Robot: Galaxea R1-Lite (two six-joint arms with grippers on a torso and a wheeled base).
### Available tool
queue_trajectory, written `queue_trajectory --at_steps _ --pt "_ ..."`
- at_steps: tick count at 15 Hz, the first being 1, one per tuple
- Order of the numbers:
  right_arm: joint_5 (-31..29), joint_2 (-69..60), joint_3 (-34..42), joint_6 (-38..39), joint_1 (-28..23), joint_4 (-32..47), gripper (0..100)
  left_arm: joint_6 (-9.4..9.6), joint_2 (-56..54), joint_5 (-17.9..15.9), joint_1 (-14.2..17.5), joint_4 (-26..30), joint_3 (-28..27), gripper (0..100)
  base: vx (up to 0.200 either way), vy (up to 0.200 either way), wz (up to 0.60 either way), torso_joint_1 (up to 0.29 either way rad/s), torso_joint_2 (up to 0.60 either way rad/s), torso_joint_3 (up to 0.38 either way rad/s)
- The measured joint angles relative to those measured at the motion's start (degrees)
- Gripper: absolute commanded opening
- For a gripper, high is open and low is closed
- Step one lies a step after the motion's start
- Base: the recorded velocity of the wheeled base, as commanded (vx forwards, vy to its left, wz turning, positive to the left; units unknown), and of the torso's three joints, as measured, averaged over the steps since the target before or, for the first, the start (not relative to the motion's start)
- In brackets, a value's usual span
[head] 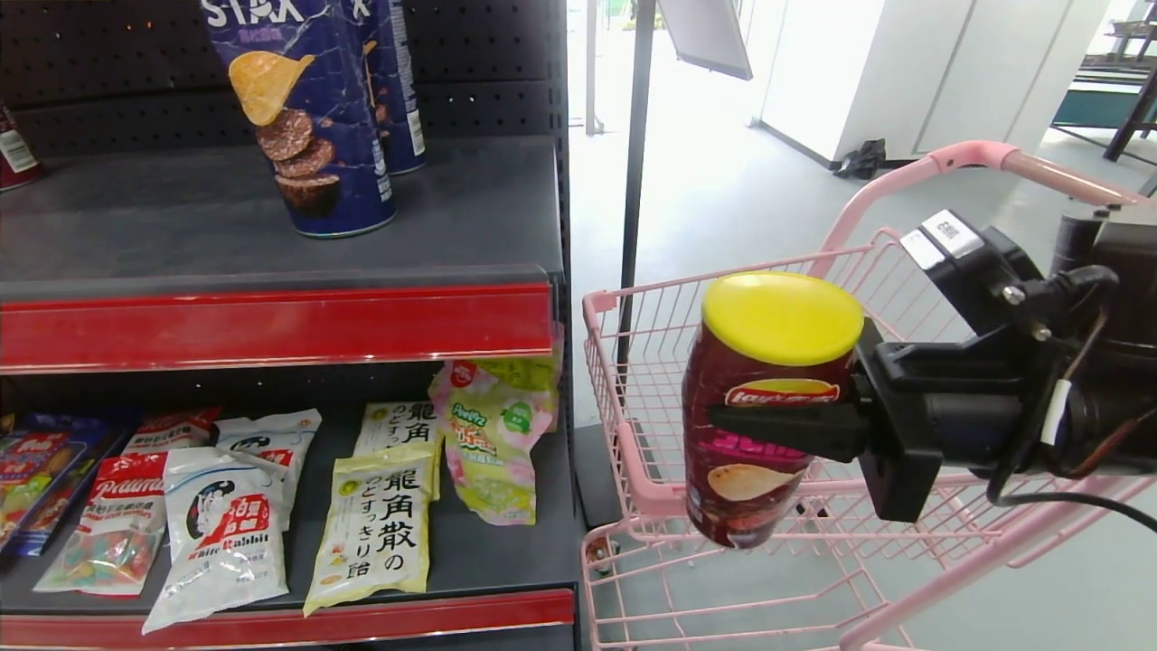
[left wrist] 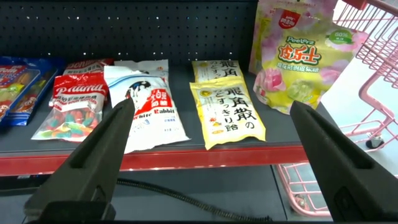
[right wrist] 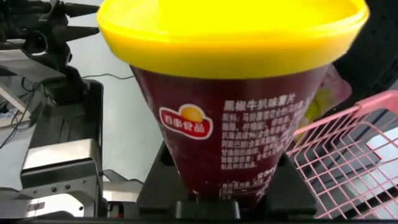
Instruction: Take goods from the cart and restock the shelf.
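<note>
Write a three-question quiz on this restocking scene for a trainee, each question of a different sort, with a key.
1. True or false: the right claw is shut on the yellow-lidded chip can.
2. What stands on the upper shelf? A) blue chip cans B) candy bags C) glass bottles
3. Fill in the blank: the left claw, facing the lower shelf, is ____ (open or shut).

Key: 1 true; 2 A; 3 open.
</note>
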Motion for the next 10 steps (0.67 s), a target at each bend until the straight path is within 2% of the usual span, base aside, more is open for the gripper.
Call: queue_trajectory --at_steps 5,10 --pt "0.04 -0.71 -5.83 0.07 -0.49 8.31 0 -0.02 0.0 0.0 0.02 -0.05 0.0 100 0.0 0.0 0.0 0.0 0.0 0.0" --pt "0.01 -1.01 -7.06 0.22 -0.44 9.55 0 0.0 0.0 0.0 0.0 -0.07 0.0 100 0.0 0.0 0.0 0.0 0.0 0.0"
